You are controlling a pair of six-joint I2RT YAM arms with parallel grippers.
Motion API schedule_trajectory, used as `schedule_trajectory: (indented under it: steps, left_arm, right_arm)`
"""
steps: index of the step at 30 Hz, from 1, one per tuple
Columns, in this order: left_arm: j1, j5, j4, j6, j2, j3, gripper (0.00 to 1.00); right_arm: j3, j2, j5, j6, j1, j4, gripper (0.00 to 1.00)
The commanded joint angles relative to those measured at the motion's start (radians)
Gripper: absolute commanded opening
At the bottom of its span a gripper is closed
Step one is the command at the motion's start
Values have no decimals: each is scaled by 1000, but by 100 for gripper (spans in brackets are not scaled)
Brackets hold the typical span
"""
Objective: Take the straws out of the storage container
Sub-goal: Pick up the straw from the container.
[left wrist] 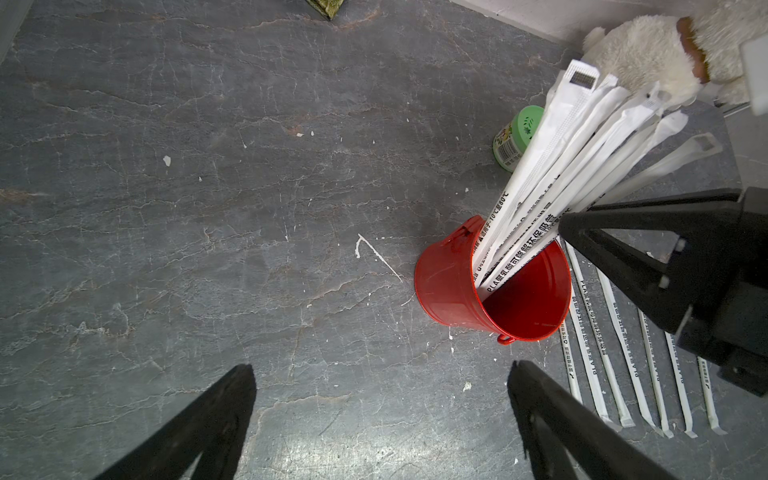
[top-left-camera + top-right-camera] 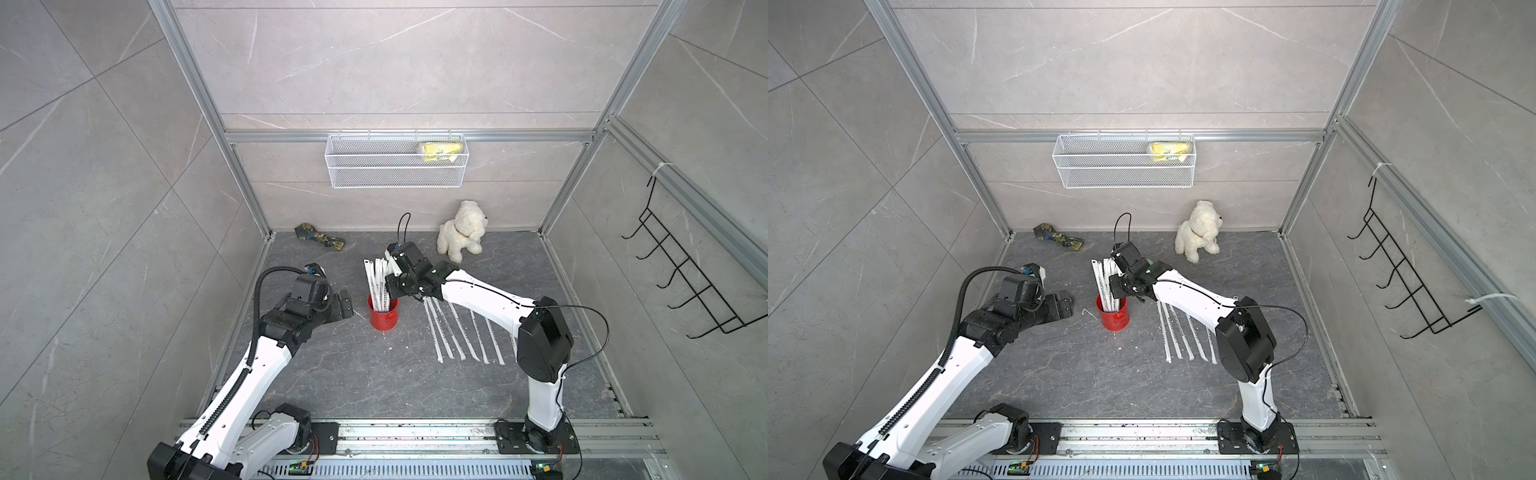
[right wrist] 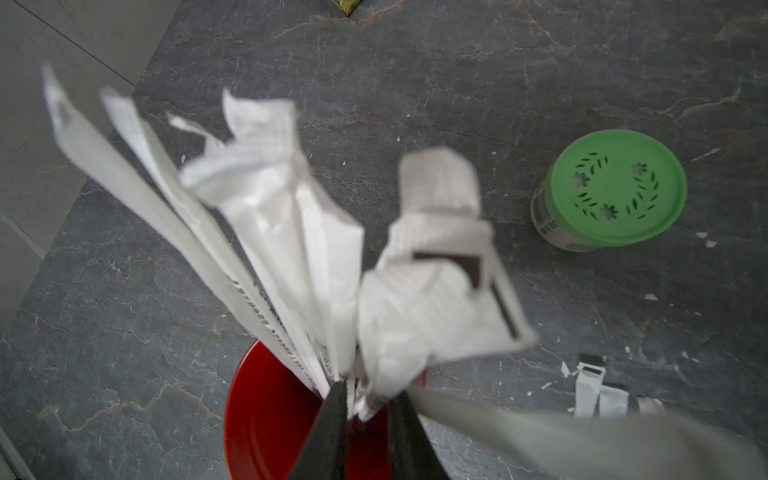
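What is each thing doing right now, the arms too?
red can, upright, holding straws
straws in can, standing, leaning
straws on table, lying flat, side by side
left gripper, open, empty
right gripper, narrowed around straws, grip unclear
green-lidded jar, upright, lidded

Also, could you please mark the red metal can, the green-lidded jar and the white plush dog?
red metal can [image 2: 384, 319]: top view, outer wall
green-lidded jar [image 3: 615, 189]: right wrist view, lid
white plush dog [image 2: 454, 239]: top view, body

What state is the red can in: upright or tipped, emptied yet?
Upright, not emptied: the red can stands on its base with straws leaning inside; others lie flat beside it.
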Motion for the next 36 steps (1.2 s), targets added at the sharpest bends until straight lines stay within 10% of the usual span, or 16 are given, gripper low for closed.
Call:
schedule_trajectory:
  steps: [1,36]
  left_arm:
    - [4,13,14,26,-5,40,99]
    - [4,8,11,27,-8,40,99]
  right_arm:
    - [30,20,12,-12,1,-28,20]
    - [50,33,8,-34,-2,-39,10]
